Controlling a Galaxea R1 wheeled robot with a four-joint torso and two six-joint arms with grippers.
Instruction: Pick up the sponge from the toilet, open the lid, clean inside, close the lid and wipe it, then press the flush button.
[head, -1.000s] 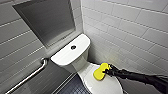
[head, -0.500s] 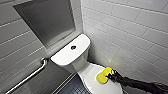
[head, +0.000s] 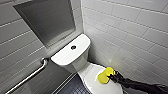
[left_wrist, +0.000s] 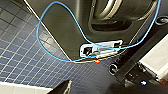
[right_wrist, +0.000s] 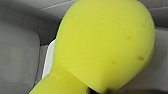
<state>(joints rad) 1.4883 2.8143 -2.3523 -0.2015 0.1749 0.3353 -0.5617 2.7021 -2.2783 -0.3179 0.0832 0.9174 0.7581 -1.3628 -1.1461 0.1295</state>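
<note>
Slides the sponge (head: 105, 75) slightly farther from the tank than half a second ago, toward the near end of the lid (head: 91, 76). Clamps it in the right gripper (head: 111, 75), clenched on one end, with the rounded yellow end pointing toward the toilet (head: 80, 62). Holds it at the closed lid's wall-side edge; cannot tell whether touching. Leaves the flush button (head: 73, 47) well apart, centred on the tank cover (head: 62, 56).

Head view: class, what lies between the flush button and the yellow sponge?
Nothing separate: just the bare tank cover around the flush button, then the lid up to the sponge. The head view shows this.
</note>
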